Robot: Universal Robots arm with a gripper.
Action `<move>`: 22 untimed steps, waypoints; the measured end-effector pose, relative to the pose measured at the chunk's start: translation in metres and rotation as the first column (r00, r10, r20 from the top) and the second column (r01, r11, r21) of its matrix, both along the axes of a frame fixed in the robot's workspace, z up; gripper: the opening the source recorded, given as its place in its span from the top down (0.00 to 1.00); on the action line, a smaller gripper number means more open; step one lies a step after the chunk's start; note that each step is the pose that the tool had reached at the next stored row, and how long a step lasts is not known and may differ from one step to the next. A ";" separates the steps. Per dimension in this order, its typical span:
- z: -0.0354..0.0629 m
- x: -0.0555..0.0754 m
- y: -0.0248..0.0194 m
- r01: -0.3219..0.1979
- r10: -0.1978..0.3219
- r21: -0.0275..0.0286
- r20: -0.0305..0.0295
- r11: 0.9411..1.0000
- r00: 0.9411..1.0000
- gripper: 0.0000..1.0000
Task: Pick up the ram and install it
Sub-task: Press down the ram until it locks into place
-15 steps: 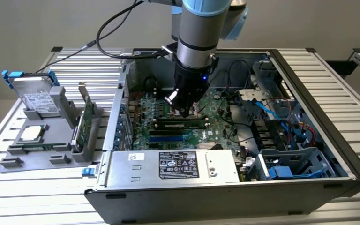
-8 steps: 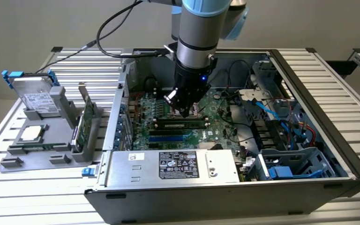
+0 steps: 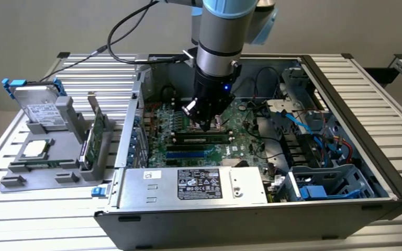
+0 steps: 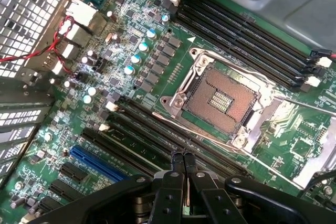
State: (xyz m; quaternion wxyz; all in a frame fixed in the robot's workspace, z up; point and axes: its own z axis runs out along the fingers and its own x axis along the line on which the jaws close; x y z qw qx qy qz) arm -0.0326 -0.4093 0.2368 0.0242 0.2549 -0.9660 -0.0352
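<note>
While your tool (image 4: 184, 163) hangs low over the motherboard with its black fingertips (image 4: 176, 162) pinched together on nothing, look directly beneath it: the long, narrow green ram stick with dark chips (image 3: 199, 139) lies seated in a slot, just below the tips. Its long axis runs across the exterior view, left to right, parallel to the blue slots (image 3: 187, 155). Beyond sits the empty square processor socket (image 4: 221, 99), then the black open computer case (image 3: 368, 172) resting on the slatted metal table (image 3: 19, 209), with a grey parts holder (image 3: 47, 157) farther off.
</note>
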 end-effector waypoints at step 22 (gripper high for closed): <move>0.0000 0.000 0.0000 0.233 -0.233 -0.021 0.002 0.972 0.972 0.90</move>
